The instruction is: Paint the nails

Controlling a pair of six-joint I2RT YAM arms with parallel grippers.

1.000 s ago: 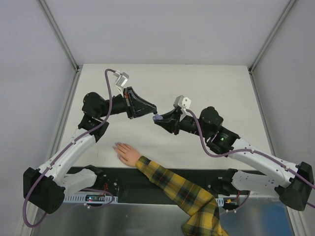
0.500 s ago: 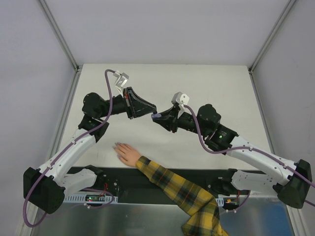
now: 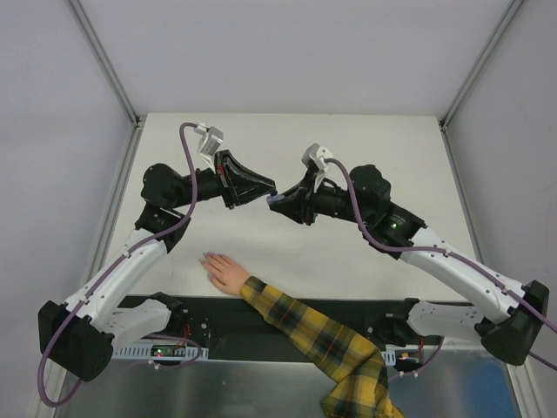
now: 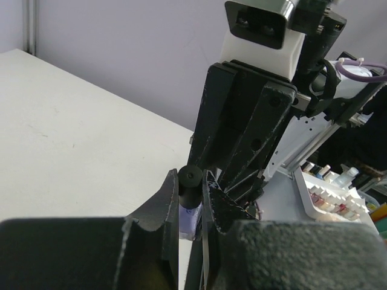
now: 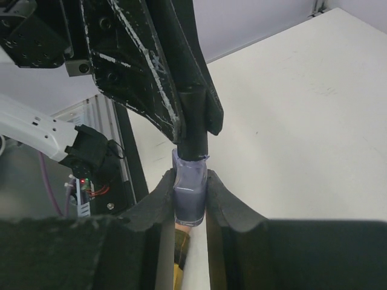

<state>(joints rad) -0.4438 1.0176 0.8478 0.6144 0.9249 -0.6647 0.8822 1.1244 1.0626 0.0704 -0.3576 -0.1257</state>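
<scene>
The small purple polish bottle (image 3: 276, 199) hangs in the air above the table's middle, held between both grippers. My right gripper (image 3: 280, 205) is shut on the purple body (image 5: 189, 196). My left gripper (image 3: 270, 191) is shut on the black cap (image 4: 190, 180), which also shows in the right wrist view (image 5: 195, 130). The peach mannequin hand (image 3: 226, 273) lies palm down near the front edge. Its plaid sleeve (image 3: 318, 335) runs off to the lower right. The nails (image 3: 207, 259) are tiny at its fingertips, well below and left of the grippers.
The white table (image 3: 392, 165) is bordered by a black strip (image 3: 261, 318) at the front, where the arm bases stand. Metal frame posts (image 3: 104, 61) rise at the back corners. A white tray of small bottles (image 4: 323, 190) sits off the table.
The right gripper has moved a little toward the back of the table with the bottle still between both grippers. The right gripper has turned a little. The mannequin hand has not moved.
</scene>
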